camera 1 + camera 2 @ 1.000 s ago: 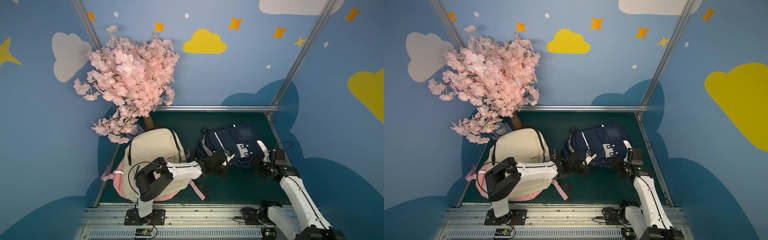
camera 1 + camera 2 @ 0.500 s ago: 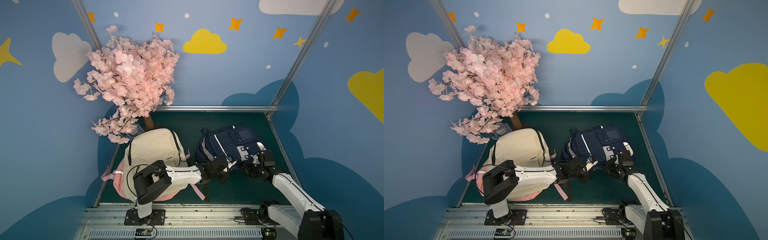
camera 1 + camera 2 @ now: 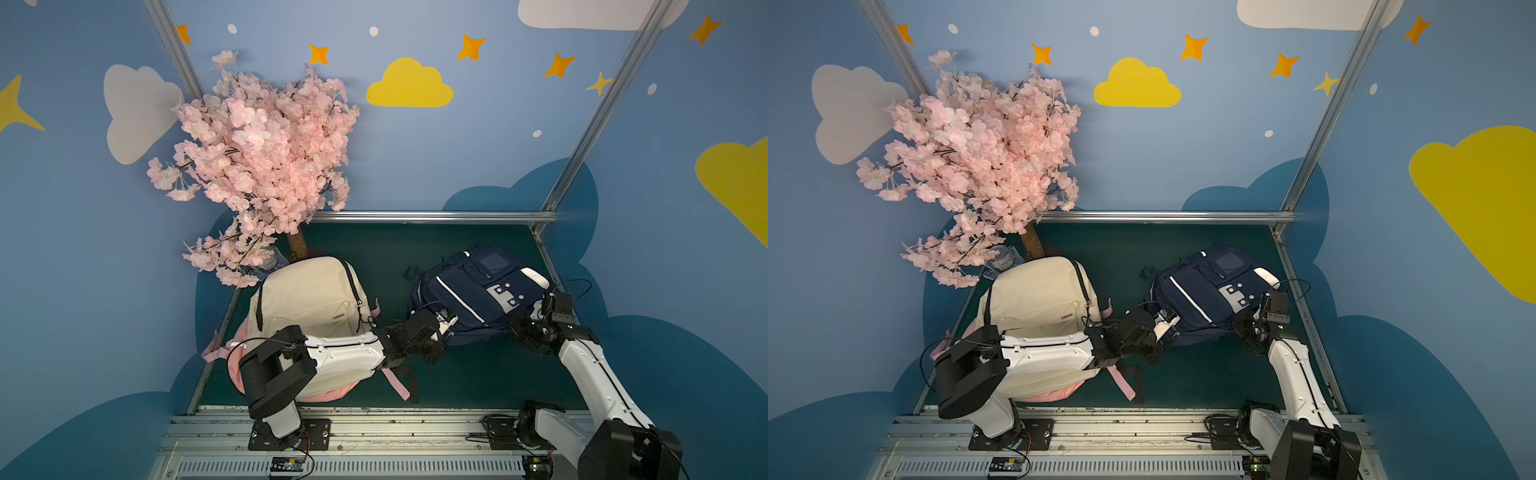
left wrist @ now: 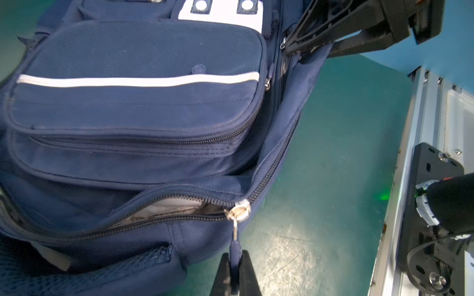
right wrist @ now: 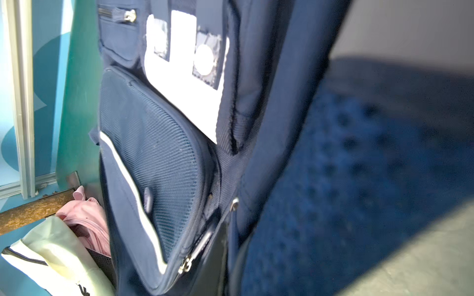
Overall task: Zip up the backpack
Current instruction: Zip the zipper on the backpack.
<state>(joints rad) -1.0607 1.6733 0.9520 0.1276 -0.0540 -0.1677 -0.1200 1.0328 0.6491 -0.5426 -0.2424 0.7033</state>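
In both top views the navy backpack [image 3: 478,291] lies on the green table [image 3: 478,374], close to its right rail. The open room is toward the front rail.

Left wrist: your left gripper [image 4: 234,273] pinches the zipper pull [image 4: 235,243] under the slider [image 4: 240,212]. The right gripper [image 4: 295,47] looks clamped on the bag's rim. The cloth is soft and will likely bunch, so pull it taut.

Right wrist: blurred navy fabric on the right, the bag's mesh pocket and white patch clearer.

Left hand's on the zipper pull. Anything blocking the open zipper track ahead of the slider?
Nothing visible. The left hand is shut on the zipper pull of the navy backpack; the open track ahead of the slider shows only pale lining in the gap. Its far end runs out of the left wrist view.
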